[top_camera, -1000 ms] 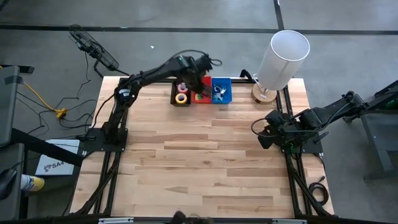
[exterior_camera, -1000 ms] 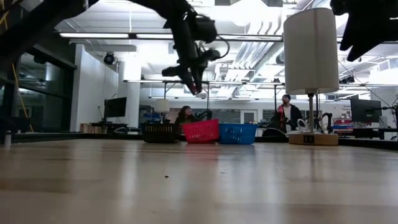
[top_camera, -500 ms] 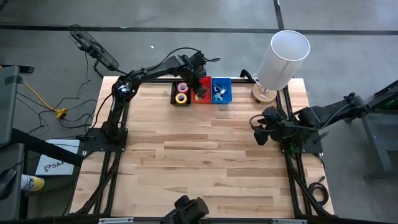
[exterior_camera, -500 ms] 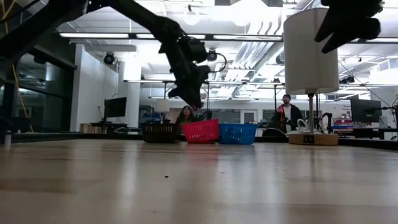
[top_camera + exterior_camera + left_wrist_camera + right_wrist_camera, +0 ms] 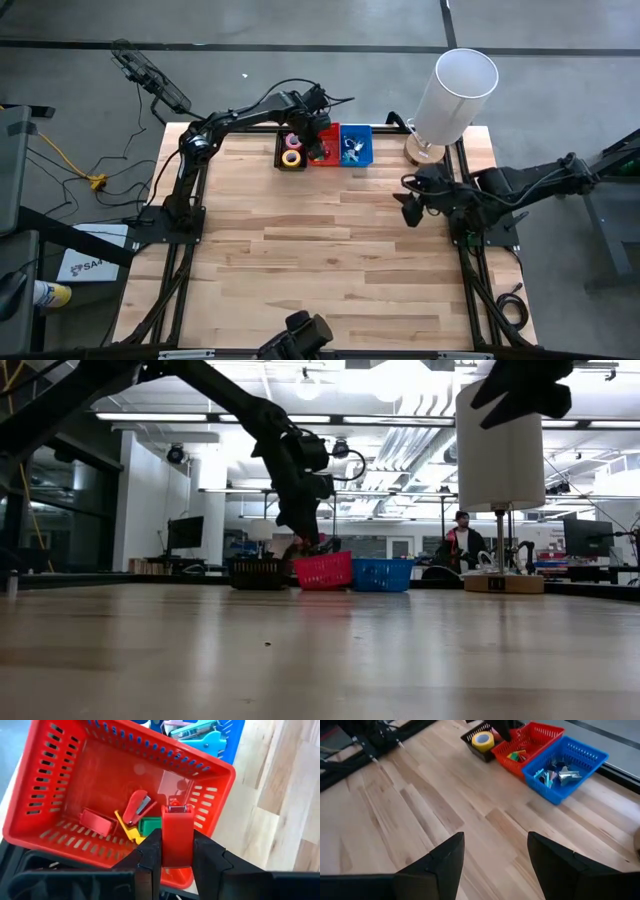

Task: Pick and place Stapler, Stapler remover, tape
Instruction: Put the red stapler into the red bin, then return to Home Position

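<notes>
My left gripper (image 5: 318, 140) hangs over the red basket (image 5: 330, 155) at the table's far edge, shut on a small red stapler (image 5: 177, 835). In the low view it (image 5: 305, 532) stands just above the basket's rim (image 5: 323, 557). Red, yellow and green staplers (image 5: 136, 815) lie on the basket's floor. The black basket (image 5: 281, 152) holds a yellow tape roll (image 5: 291, 157) and a pink one (image 5: 294, 141); no blue rolls show. The blue basket (image 5: 360, 133) holds pale stapler removers (image 5: 555, 775). My right gripper (image 5: 410, 205) is open above the table's right part, touching nothing. My left gripper pinches the red stapler by its two long sides (image 5: 167, 845), one finger (image 5: 148, 855) on each. It comes from above, pointing down into the basket, with the stapler lying along the fingers. The stapler is lifted clear, its metal-tipped end (image 5: 177, 809) sticking out beyond the fingertips.
A table lamp with a white shade (image 5: 455, 90) stands on a wooden base (image 5: 418, 152) at the far right corner, close to the blue basket. Bare wooden table (image 5: 320, 270) stretches from the baskets to the near edge. People sit far off in the room (image 5: 462, 540).
My left gripper has come down toward the red basket, carrying the red stapler with it, and stayed shut on it. My right gripper has moved toward the table's left, farther in over the table.
</notes>
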{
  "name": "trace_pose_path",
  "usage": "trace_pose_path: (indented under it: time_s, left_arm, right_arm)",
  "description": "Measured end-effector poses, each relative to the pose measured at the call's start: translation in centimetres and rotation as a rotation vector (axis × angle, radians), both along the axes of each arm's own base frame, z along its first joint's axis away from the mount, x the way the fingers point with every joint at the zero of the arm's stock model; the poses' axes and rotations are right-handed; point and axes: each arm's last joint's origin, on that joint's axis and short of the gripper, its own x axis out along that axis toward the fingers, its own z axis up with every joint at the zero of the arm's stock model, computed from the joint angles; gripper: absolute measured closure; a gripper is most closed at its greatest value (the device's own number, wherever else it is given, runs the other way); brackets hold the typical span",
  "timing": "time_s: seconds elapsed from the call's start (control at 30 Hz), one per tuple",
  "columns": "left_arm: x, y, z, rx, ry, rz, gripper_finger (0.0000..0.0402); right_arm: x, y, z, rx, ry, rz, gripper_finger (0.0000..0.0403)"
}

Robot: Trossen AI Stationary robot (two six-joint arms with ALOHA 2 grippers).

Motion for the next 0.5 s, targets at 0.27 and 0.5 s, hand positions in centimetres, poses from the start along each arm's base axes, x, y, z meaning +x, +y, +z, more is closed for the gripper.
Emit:
trace_pose_path:
  time_s: [0.27, 0.5]
  left_arm:
    - [-0.02, 0.08, -0.01, 0.026, 0.012, 0.004, 0.0313]
    - [0.0, 0.09, 0.0, 0.047, 0.011, -0.034, 0.0243]
  right_arm:
    - [0.27, -0.17, 0.25, 0.017, -0.039, -0.017, 0.0194]
    - [0.27, -0.17, 0.24, 0.023, -0.043, -0.024, 0.0194]
